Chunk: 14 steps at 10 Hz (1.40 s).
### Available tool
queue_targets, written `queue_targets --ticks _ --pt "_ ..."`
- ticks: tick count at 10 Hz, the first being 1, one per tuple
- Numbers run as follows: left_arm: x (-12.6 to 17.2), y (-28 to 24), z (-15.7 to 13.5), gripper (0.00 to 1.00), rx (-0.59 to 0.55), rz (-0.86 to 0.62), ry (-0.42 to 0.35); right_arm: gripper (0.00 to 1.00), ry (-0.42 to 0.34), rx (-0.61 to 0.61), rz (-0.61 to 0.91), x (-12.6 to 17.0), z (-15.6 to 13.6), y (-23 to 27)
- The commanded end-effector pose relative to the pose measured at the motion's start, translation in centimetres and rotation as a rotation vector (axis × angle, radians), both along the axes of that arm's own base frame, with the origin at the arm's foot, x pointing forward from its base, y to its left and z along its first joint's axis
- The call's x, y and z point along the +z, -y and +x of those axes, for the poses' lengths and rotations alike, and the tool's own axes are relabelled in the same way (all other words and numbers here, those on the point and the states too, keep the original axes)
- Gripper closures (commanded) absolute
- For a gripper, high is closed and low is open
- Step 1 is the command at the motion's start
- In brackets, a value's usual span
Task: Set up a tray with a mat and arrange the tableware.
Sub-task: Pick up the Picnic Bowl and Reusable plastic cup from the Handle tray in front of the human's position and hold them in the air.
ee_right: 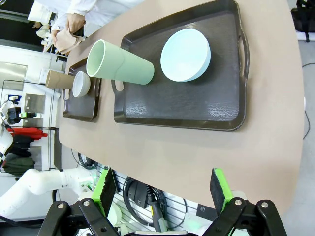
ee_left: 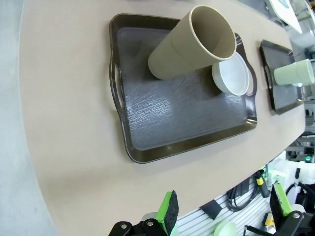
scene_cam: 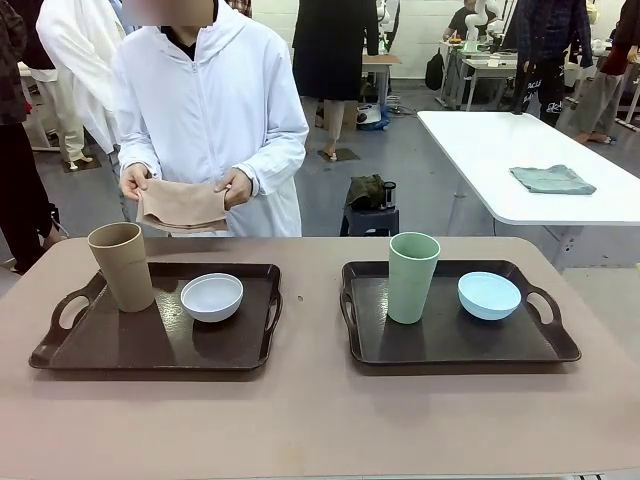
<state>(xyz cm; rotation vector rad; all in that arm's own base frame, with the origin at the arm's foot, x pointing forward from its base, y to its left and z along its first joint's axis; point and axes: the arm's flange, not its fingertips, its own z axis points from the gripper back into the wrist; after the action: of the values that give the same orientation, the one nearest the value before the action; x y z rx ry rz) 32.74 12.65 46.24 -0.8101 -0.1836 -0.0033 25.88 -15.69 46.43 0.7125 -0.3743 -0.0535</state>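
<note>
Two trays point(scene_cam: 130, 340) point(scene_cam: 450, 340) hold tan cup point(scene_cam: 121, 265), white bowl point(scene_cam: 211, 296), and pale green cup point(scene_cam: 412, 276), light blue bowl point(scene_cam: 489, 295); hands point(scene_cam: 135, 180) point(scene_cam: 237, 187) grip mat point(scene_cam: 180, 205) past bench's point(scene_cam: 300, 420) far edge. Spread, bases cropped: left end effector point(ee_left: 224, 194), right end effector point(ee_right: 162, 173).

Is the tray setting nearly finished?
Just starting. The tall tan cup and round white bowl sit on the left dark brown tray, the tall pale green cup and round light blue bowl on the right tray. The person's hands hold a folded tan mat. No mat lies on either tray yet.
</note>
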Motion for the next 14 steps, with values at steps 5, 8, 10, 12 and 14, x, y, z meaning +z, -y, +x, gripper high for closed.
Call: queue_targets --ticks 5,8,10,12,14 --pt "-0.35 0.1 -0.26 0.0 -0.006 -0.023 0.025 0.0 0.016 0.009 0.018 -0.03 0.12 0.06" --pt "-0.35 0.1 -0.26 0.0 -0.006 -0.023 0.025 0.0 0.016 0.009 0.018 -0.03 0.12 0.06" --pt "-0.35 0.1 -0.26 0.0 -0.006 -0.023 0.025 0.0 0.016 0.009 0.018 -0.03 0.12 0.06" --pt "-0.35 0.1 -0.26 0.0 -0.006 -0.023 0.025 0.0 0.016 0.009 0.018 -0.03 0.12 0.06" --pt "-0.35 0.1 -0.26 0.0 -0.006 -0.023 0.025 0.0 0.016 0.009 0.018 -0.03 0.12 0.06"
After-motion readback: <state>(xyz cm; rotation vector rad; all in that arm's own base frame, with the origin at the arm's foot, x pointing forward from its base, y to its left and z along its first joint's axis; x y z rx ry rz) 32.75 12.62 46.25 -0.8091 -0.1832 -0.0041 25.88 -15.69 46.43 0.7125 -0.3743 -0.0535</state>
